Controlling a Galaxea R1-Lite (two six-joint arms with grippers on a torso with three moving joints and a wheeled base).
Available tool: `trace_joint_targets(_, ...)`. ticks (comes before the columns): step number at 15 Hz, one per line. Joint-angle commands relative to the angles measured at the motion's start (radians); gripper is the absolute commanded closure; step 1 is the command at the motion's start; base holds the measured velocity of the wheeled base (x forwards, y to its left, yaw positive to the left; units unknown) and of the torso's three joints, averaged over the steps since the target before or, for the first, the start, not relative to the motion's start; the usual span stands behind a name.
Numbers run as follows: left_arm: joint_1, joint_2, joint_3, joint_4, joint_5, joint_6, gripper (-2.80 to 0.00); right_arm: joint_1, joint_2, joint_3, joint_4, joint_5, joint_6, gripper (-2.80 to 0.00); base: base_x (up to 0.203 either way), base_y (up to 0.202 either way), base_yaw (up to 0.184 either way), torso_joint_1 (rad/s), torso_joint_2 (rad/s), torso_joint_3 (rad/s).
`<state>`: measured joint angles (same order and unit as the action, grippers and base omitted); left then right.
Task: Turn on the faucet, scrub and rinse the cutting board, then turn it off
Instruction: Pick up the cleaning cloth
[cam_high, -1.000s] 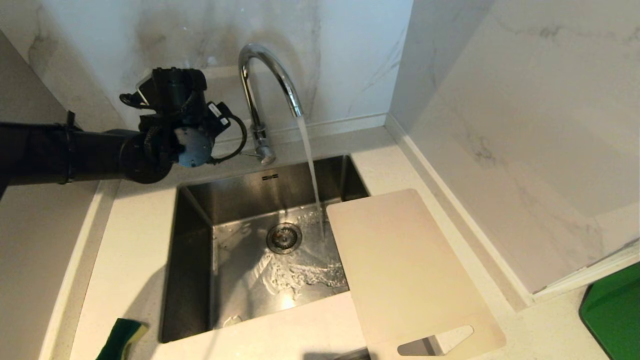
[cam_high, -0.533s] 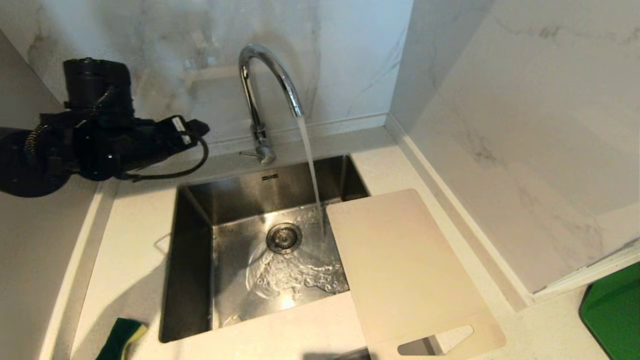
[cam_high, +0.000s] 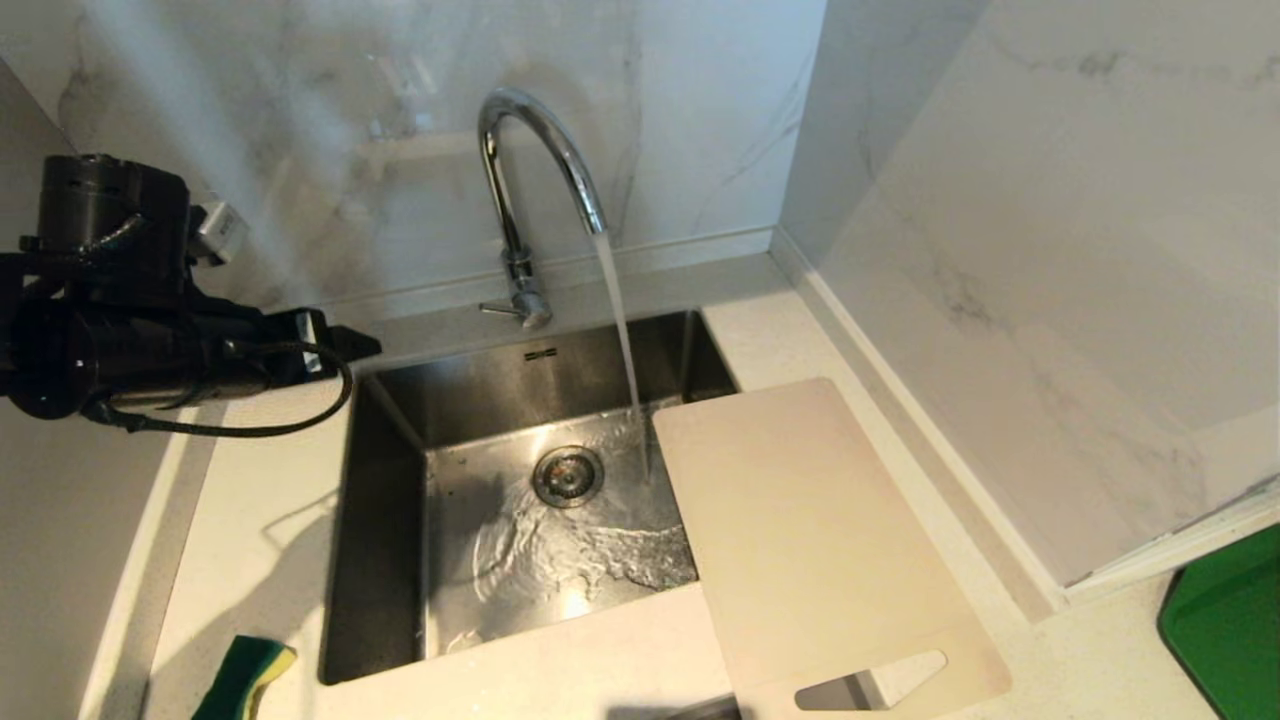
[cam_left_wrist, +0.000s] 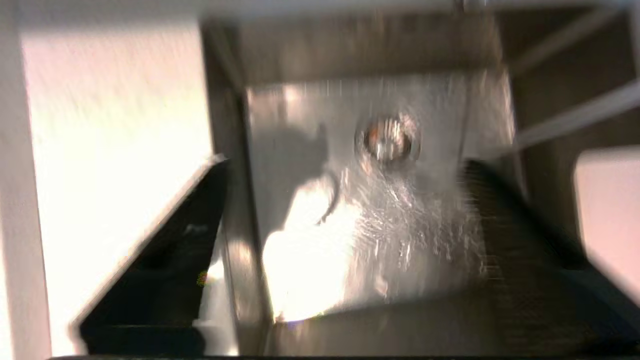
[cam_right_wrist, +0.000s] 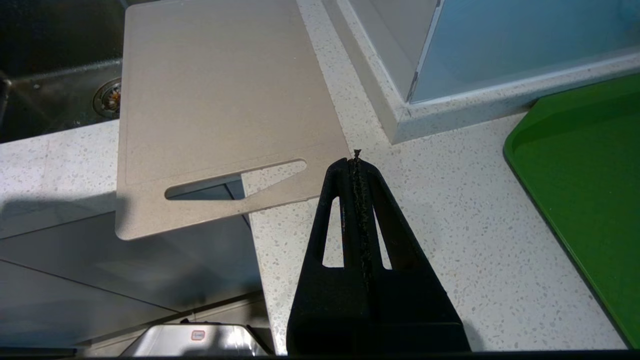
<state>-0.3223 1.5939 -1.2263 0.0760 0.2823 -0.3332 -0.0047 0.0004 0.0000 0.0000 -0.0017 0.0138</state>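
Water runs from the chrome faucet (cam_high: 530, 170) into the steel sink (cam_high: 385, 520). The pale beige cutting board (cam_high: 810, 540) lies flat across the sink's right edge and the counter, its handle cutout at the near end. My left gripper (cam_high: 345, 345) hovers over the sink's back left corner, well left of the faucet's lever (cam_high: 497, 309). In the left wrist view the left gripper (cam_left_wrist: 342, 162) is open, with only the wet sink floor and drain (cam_left_wrist: 387, 137) between its fingers. My right gripper (cam_right_wrist: 356, 160) is shut and empty over the counter, just off the cutting board's (cam_right_wrist: 215, 95) handle end.
A green-and-yellow sponge (cam_high: 245, 678) lies on the counter at the sink's near left corner. A bright green tray (cam_high: 1225, 640) sits at the far right. Marble walls close in behind and to the right.
My left arm has pulled away from the faucet's base, moving left to the sink's back left corner. Water keeps running; the board and sponge have not moved.
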Motion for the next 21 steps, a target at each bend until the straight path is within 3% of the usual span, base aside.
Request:
trace_joint_targets(1,-0.016,-0.008,0.014,0.054,0.003,-0.001,0.0,0.0,0.0,0.002,0.0,0.0,0.0,0.0,0.0,0.0,0.0,0.0,0.0,0.0)
trace_joint_targets(3,-0.019,-0.013,0.02,0.14,0.004,0.002,0.0,0.0,0.0,0.002,0.0,0.0,0.0,0.0,0.0,0.0,0.0,0.0,0.0,0.0)
trace_joint_targets(6,-0.026,-0.024,0.007,0.355,-0.008,-0.004,0.0,0.0,0.0,0.002,0.0,0.0,0.0,0.0,0.0,0.0,0.0,0.0,0.0,0.0)
trace_joint_targets(11,-0.012,-0.048,0.08,0.545,-0.203,-0.029,0.0,0.0,0.0,0.002,0.0,0.0,0.0,0.0,0.0,0.0,0.0,0.0,0.0,0.0)
trace_joint_targets(14,0.004,-0.053,0.223,0.564,-0.19,-0.013,0.0,0.0,0.0,0.002,0.0,0.0,0.001,0.0,0.0,0.0,0.0,0.0,0.0,0.0)
trace_joint_targets(21,0.006,-0.092,0.376,0.584,-0.193,-0.009,0.0,0.0,0.0,0.002,0.0,0.0,0.0,0.0,0.0,0.0,0.0,0.0,0.0,0.0)
